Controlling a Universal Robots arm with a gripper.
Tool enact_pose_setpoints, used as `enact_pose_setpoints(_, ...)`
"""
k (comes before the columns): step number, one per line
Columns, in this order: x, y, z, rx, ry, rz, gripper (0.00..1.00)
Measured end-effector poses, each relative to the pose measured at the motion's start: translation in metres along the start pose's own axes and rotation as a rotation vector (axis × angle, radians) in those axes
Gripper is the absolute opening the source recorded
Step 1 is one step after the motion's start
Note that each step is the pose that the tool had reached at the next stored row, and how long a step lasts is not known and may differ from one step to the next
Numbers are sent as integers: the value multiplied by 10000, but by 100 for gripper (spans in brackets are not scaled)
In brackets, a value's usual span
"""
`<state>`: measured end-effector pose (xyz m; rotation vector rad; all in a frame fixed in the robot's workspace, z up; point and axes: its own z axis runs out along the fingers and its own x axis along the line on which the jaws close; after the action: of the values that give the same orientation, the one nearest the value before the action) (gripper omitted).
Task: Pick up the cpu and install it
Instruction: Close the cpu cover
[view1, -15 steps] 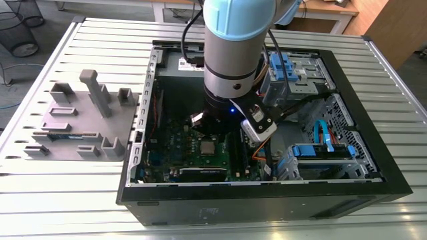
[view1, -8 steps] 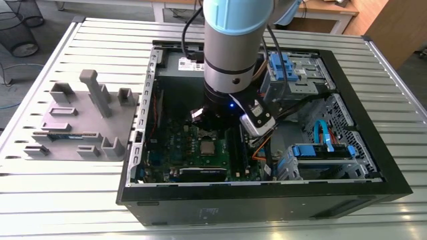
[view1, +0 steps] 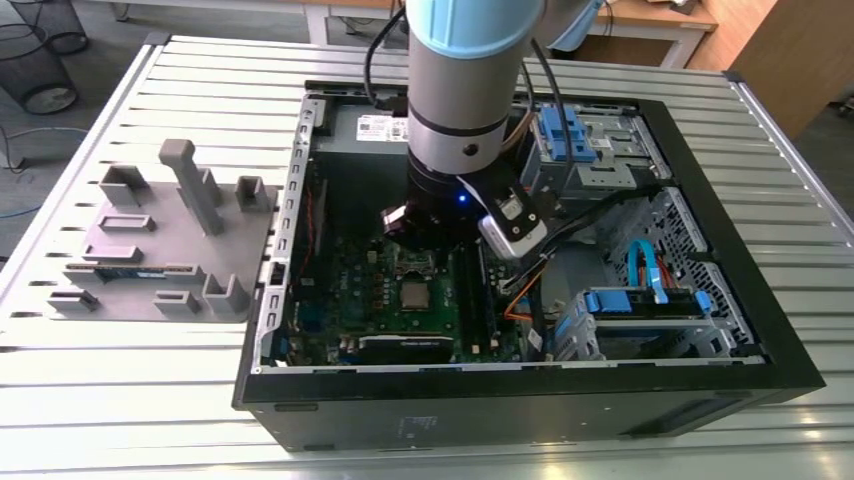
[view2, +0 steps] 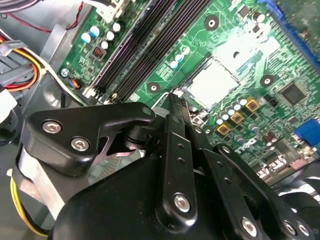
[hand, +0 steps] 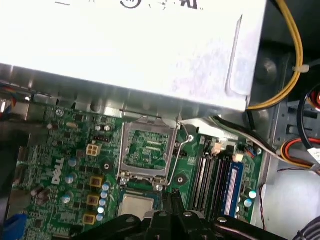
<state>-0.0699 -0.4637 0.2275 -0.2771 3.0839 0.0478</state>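
The cpu (view1: 418, 294) lies flat in the socket of the green board (view1: 354, 300), silver top up, inside the open computer case. It is also seen in both wrist views (view2: 212, 82) (hand: 137, 205). The socket's metal frame (hand: 147, 150) stands flipped up behind it, with the wire lever (hand: 182, 145) raised beside it. My gripper (view2: 172, 98) (hand: 172, 194) hovers shut just above the board, its tips at the socket's corner beside the cpu, holding nothing.
The arm (view1: 461, 100) reaches down into the black case (view1: 747, 330). A silver power supply box (hand: 125, 50) sits close behind the socket. Memory slots (hand: 215, 175) run beside it. A grey moulded tray (view1: 160, 240) stands on the slatted table at the exterior view's left.
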Motion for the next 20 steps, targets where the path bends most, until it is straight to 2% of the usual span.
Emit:
enact_pose_setpoints(12,-12,20,5,-1,0,-1,11)
enact_pose_setpoints(14,-19,59,7,-1,0,0,11)
enact_pose_setpoints(20,-19,60,7,-1,0,1,11)
